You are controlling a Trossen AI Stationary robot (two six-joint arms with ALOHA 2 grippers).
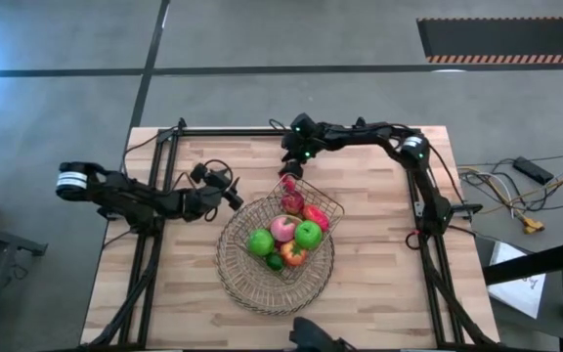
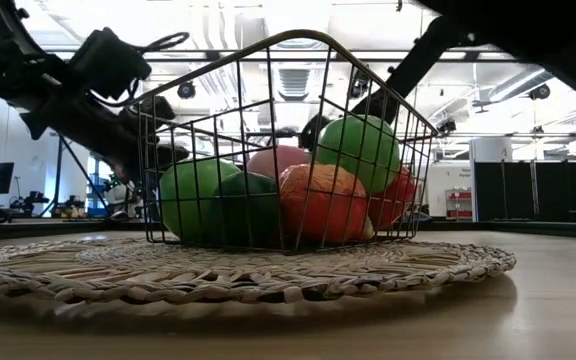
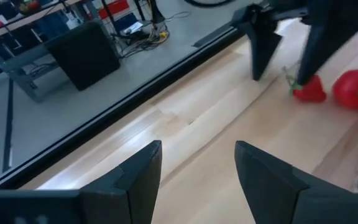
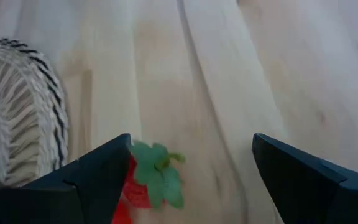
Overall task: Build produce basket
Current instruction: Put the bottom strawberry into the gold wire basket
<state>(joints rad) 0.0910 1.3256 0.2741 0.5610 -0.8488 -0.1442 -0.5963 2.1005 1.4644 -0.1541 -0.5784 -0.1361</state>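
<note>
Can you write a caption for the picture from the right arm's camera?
Open right gripper hovers over a strawberry lying on the wooden table beside the woven mat.

Dark wire basket (image 1: pixel 313 205) on tan woven mat (image 1: pixel 238 269); red, green-leafed strawberry (image 4: pixel 143 186)

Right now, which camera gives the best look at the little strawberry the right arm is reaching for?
The left wrist view: the strawberry lies whole on the table between the right end effector's open fingers. The right wrist view shows only its leaves and a red edge. The high view barely shows it; the low view hides it.
</note>
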